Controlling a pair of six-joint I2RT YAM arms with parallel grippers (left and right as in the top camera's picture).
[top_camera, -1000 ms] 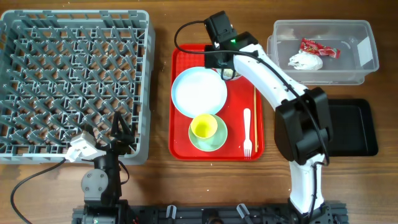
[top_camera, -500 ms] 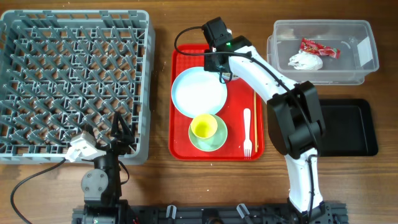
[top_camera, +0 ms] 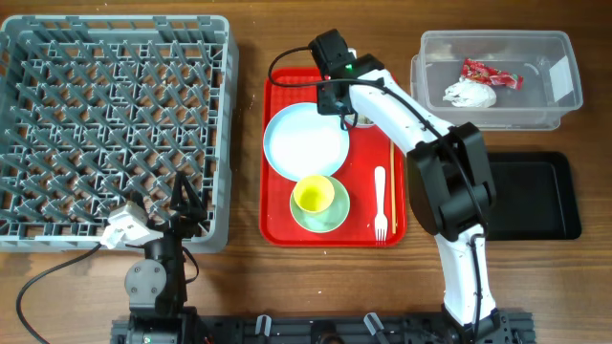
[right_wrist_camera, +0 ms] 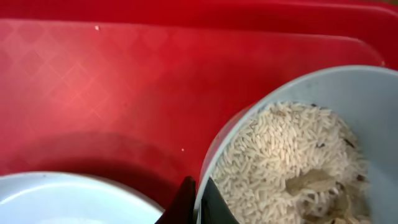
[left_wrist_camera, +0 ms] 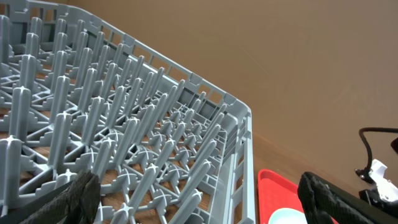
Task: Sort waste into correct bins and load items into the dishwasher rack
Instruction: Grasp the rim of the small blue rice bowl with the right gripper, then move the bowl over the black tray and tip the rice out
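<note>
One wooden table (top_camera: 249,287), red tray (top_camera: 279,215), grey rack (top_camera: 115,124) alongside

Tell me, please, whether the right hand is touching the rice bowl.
Touching: the right wrist view shows the right hand with fingers clamping the bowl rim from both sides.
</note>
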